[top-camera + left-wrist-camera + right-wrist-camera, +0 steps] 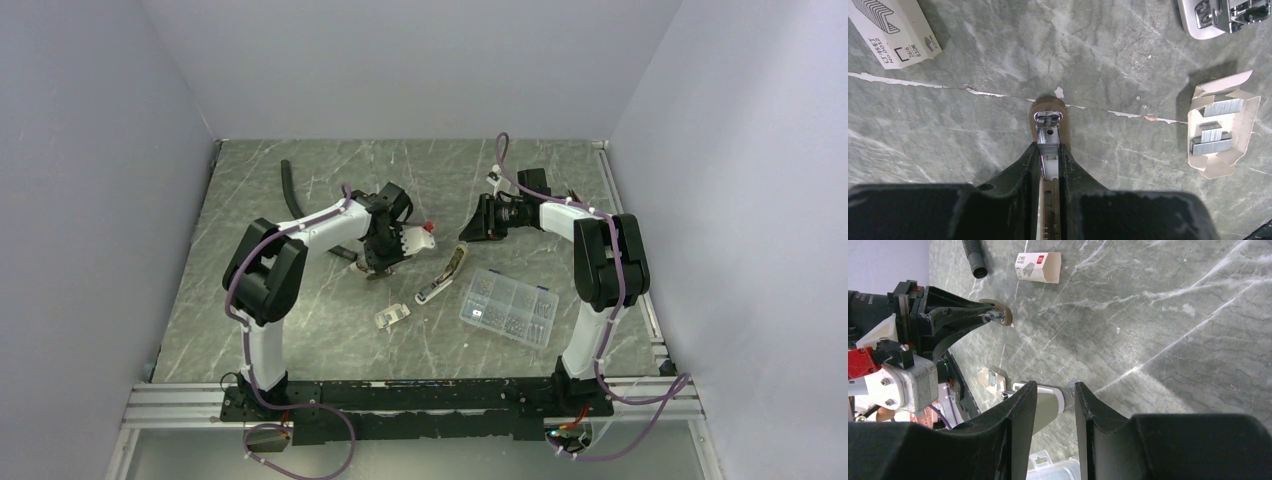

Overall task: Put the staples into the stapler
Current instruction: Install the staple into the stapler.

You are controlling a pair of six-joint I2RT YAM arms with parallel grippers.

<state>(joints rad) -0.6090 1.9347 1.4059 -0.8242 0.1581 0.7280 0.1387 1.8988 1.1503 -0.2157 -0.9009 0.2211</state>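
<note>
Currently my left claw (1050, 150) is clamped tight on a strip of staples, its two fingers pinching the strip's sides at the stapler's metal channel. In the left wrist view the stapler runs up from the bottom centre of the frame. Its rounded olive-brown nose pokes out just past the fingertips, and I cannot tell whether it touches the counter (973, 150). The strip of staples (1049, 148) sits in the channel, right between the fingertips.

Right of centre, a card tray (1215, 167) holds more staples, well apart from the claw. A staple box (890, 30) lies in the upper left corner, and a pale hinged piece (1198, 22) with metal parts lies in the upper right.

My right claw (1054, 386) hangs with its fingers parted and nothing gripped. In the overhead view it sits right of centre, apart from the stapler.
</note>
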